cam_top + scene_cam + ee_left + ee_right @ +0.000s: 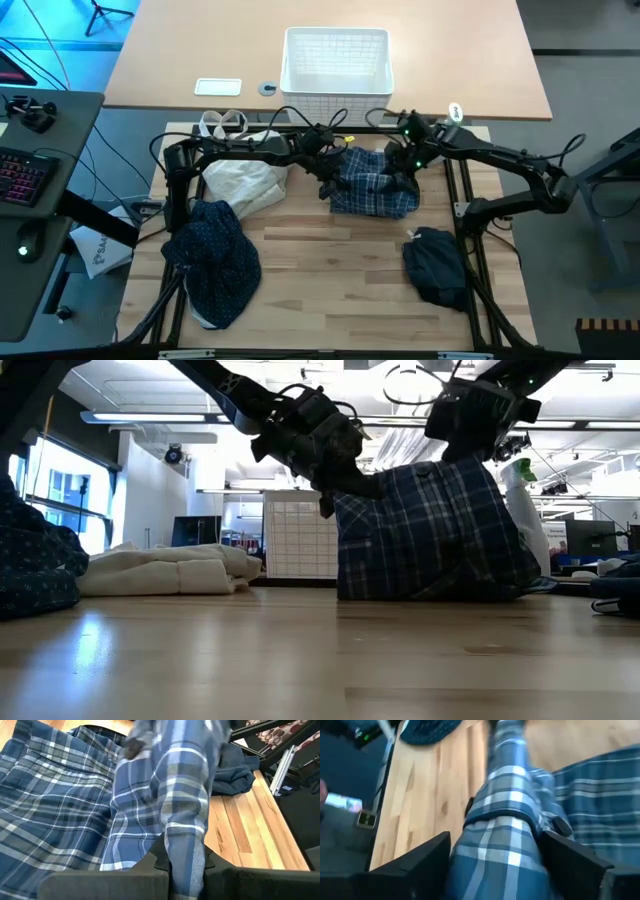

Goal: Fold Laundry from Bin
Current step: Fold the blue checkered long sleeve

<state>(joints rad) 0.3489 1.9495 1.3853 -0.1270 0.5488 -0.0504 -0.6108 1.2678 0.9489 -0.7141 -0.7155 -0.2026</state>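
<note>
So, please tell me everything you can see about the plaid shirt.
The plaid shirt is soft woven cloth, blue with white and grey checks. It sits bunched on the wooden table in front of the bin, partly lifted. The left claw is shut on a fold; the right claw stands open around another fold.

Two dark, near-black jointed arms on black frame tubing, looped with black cables. Small green lights glowing on the right arm's wrist [412, 150]. Blocky dark wrist housings.
</note>
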